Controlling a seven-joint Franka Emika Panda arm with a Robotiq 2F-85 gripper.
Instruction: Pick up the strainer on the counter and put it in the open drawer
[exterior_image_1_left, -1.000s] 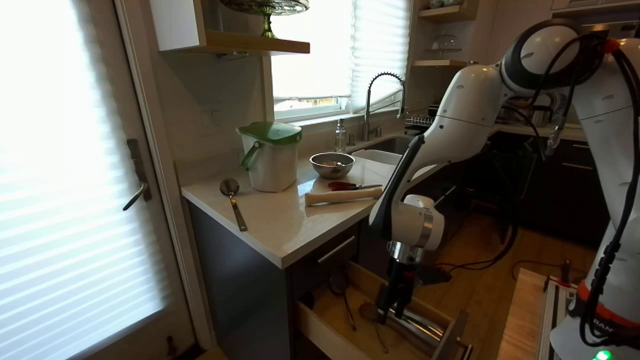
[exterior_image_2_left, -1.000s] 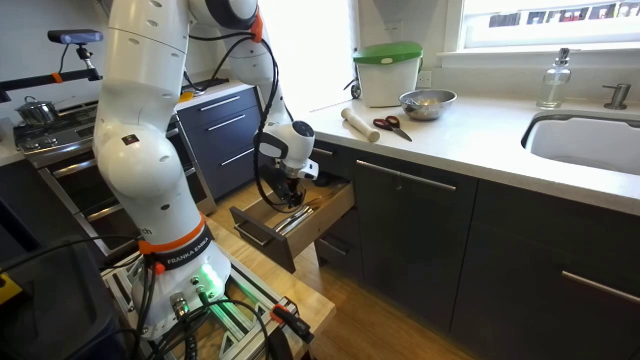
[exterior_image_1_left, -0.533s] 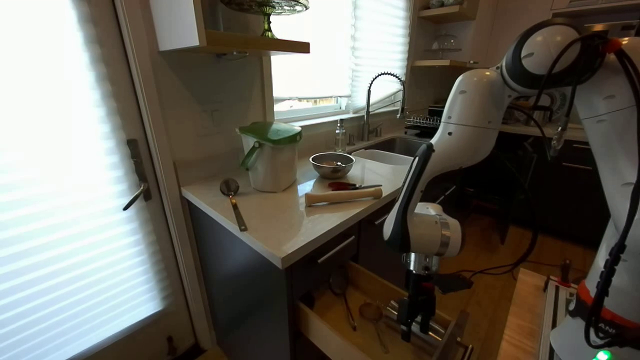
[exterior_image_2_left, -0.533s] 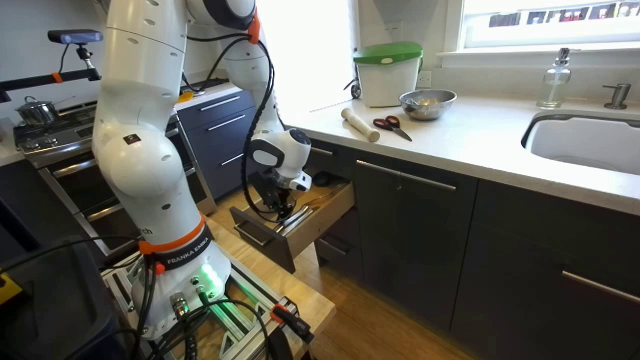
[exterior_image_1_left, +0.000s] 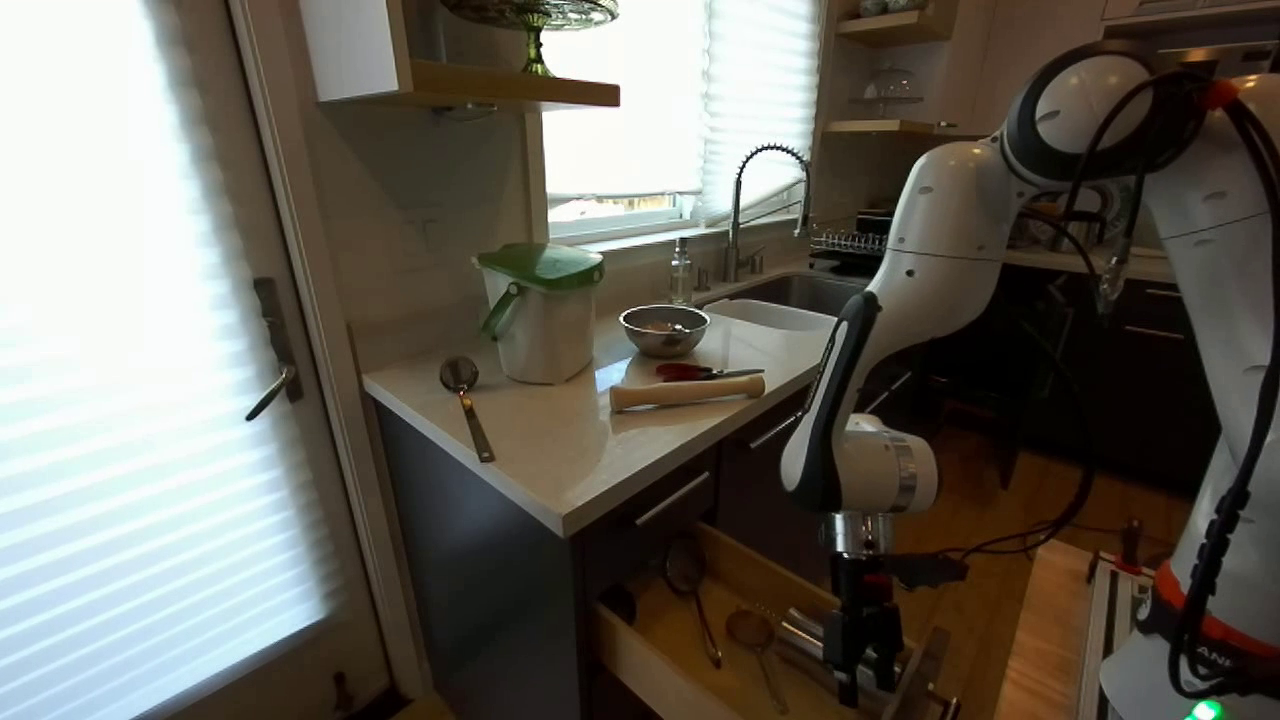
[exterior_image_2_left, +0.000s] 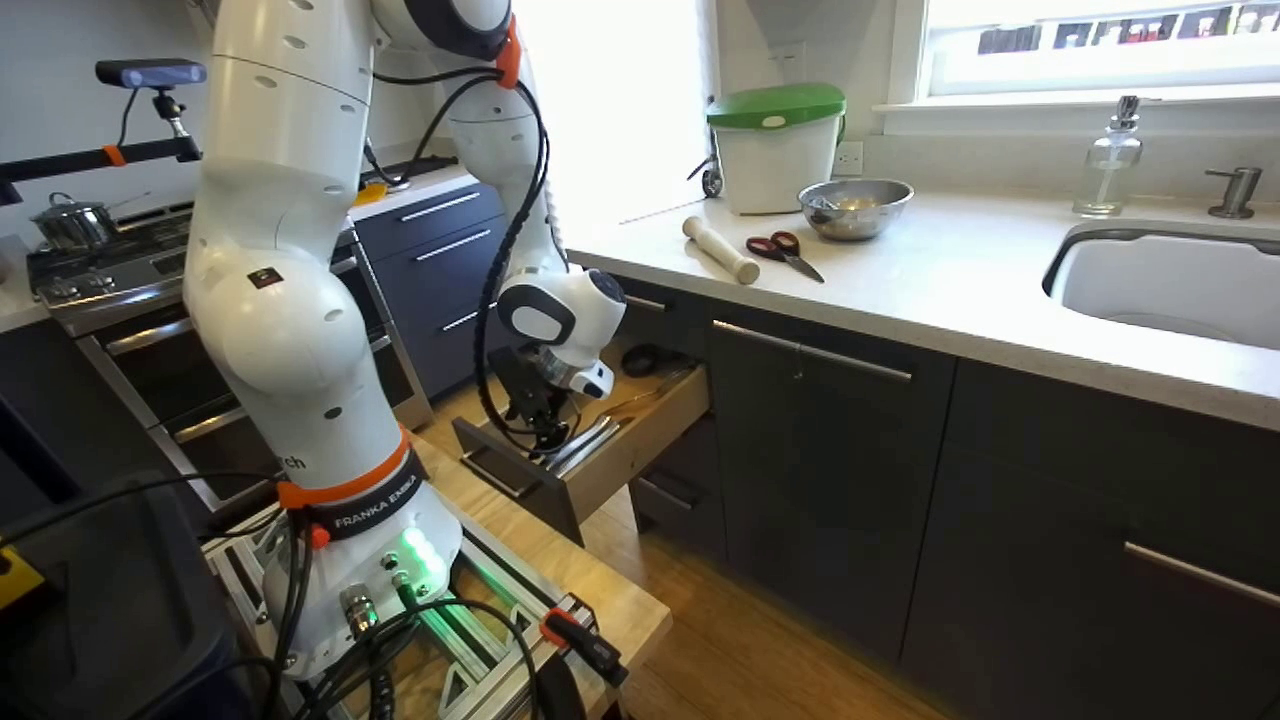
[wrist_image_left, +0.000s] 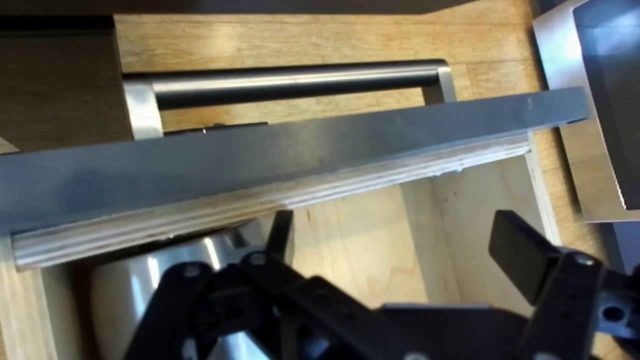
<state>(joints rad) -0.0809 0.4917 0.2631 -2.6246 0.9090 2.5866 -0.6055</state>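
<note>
A long-handled metal utensil with a round head lies on the counter; I cannot tell whether it is a strainer. A copper-toned round-headed utensil, strainer-like, and a larger dark-headed one lie in the open drawer. The drawer also shows in an exterior view. My gripper is open and empty, low in the drawer near its front panel, also in an exterior view. In the wrist view my gripper has one fingertip close to the front panel.
Shiny metal tubes or utensils lie along the drawer's side, beside the gripper. The drawer handle is outside the panel. On the counter are a green-lidded bin, a metal bowl, scissors and a wooden roller.
My open gripper has moved down and toward the drawer's front. In the last half second the drawer has slid a little farther out, and its contents have moved with it.
</note>
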